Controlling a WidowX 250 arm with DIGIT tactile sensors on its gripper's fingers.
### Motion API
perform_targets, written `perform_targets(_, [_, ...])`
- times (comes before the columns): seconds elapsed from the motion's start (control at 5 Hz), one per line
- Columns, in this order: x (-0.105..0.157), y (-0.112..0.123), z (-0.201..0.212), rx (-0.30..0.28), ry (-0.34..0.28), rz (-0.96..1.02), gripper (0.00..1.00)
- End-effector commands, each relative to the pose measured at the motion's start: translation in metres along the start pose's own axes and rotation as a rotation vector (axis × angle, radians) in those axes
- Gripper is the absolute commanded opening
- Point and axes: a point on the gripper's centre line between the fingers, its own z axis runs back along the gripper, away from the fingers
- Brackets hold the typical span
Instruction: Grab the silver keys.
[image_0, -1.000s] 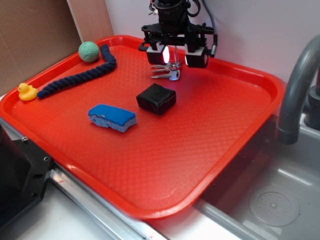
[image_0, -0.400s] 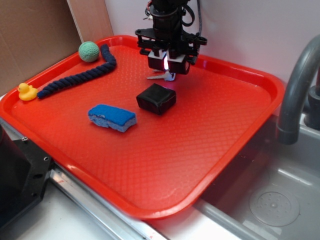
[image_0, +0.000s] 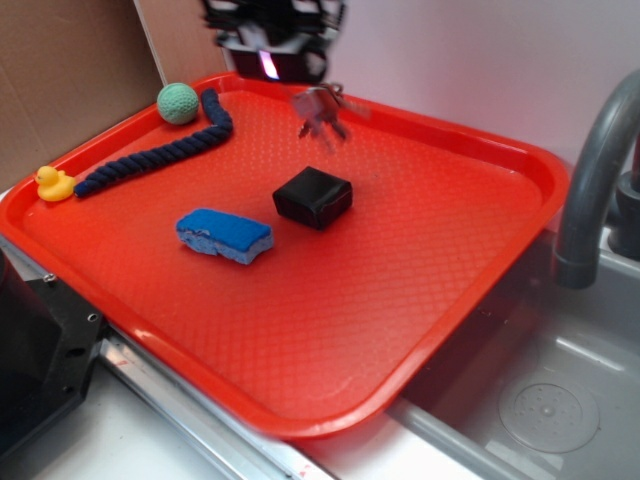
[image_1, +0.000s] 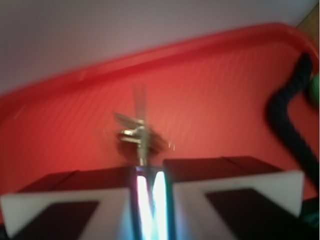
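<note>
The silver keys (image_0: 319, 108) hang in the air above the far part of the red tray (image_0: 470, 290), blurred by motion. My gripper (image_0: 285, 75) is at the top of the exterior view, high over the tray's back edge, and also blurred. In the wrist view the two fingers are pressed nearly together around one key's shank, and the rest of the silver keys (image_1: 136, 131) dangle just beyond my gripper (image_1: 149, 172). Below them lies the bare tray floor (image_1: 60, 140).
On the tray lie a black block (image_0: 313, 196), a blue sponge (image_0: 224, 234), a navy rope (image_0: 160, 152), a green ball (image_0: 178, 102) and a yellow duck (image_0: 54, 183). A grey faucet (image_0: 595, 170) and a sink (image_0: 520, 400) are at the right. Cardboard stands at the back left.
The gripper went from open around the keys on the tray to shut on them. It then rose and moved left, lifting the keys off the tray.
</note>
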Motion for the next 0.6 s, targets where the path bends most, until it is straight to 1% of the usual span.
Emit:
perform_targets(0.0, [-0.0149, 0.0344, 0.1277, -0.128, 0.074, -0.094, 0.00])
perform_targets(0.2, [-0.0117, 0.0311, 0.1310, -0.144, 0.112, -0.099, 0.00])
perform_targets(0.4, [-0.0071, 0.0282, 0.1260, -0.118, 0.119, -0.115, 0.00])
